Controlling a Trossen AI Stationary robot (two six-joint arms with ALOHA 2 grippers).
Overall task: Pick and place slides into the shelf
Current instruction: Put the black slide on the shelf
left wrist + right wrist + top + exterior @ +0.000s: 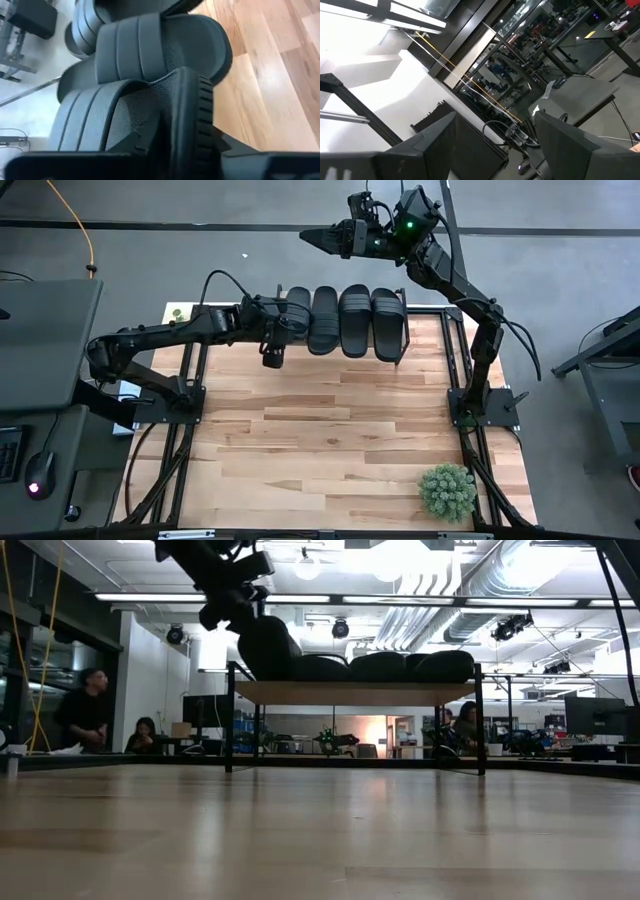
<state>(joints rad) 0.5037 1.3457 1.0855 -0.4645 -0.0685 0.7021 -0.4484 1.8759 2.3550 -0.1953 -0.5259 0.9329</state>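
Black slides (344, 321) sit in a row on the shelf (355, 692). Left hand (290, 326) rests on the end one (fingers narrow around the edge of its sole), setting it beside the others. Right hand (322, 238) waits wide apart, high up.

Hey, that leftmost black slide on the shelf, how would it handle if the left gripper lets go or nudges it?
The leftmost slide sits tilted against its neighbour, so it may tip or settle once the left gripper releases it. It looks like soft rubber, probably light and grippy. The flat sole shouldn't roll on the shelf.
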